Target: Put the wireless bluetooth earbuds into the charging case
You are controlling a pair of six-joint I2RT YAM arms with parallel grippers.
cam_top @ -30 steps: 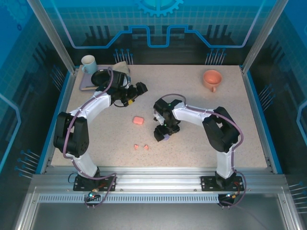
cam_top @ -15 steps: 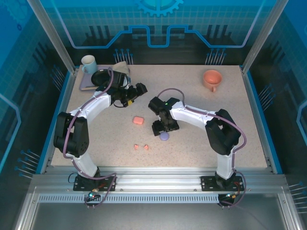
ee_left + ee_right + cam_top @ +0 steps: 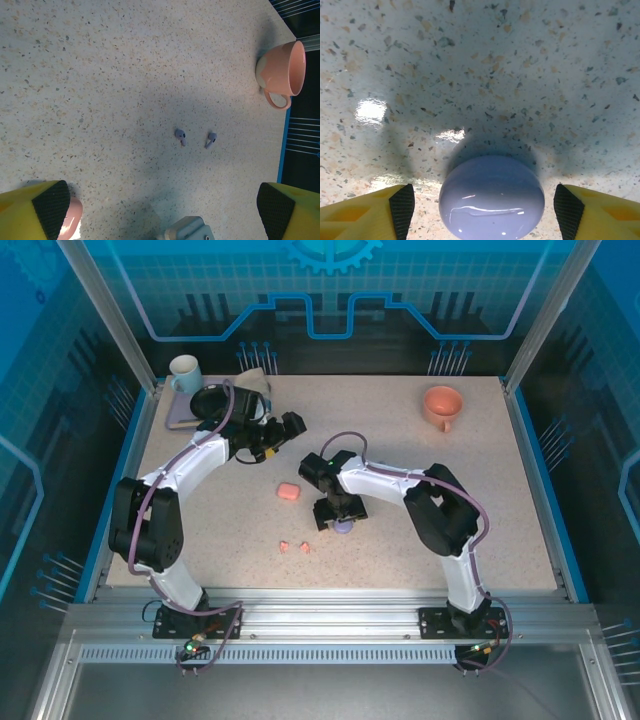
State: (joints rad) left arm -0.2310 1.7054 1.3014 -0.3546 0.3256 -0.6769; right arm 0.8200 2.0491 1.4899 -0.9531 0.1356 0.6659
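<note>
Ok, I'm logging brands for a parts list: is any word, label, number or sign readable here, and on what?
No text can be read. The lilac case, pink case, pink cup and pale mug show plain surfaces; the back panel bears a gear graphic, no letters.

Spread wide: left end effector (image 3: 288, 428), right end effector (image 3: 335, 517).

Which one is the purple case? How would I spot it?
Look near the middle of the speckled table, under the right gripper. The lilac case lies between its open jaws. It is round and purple, unlike the pink case nearby.
</note>
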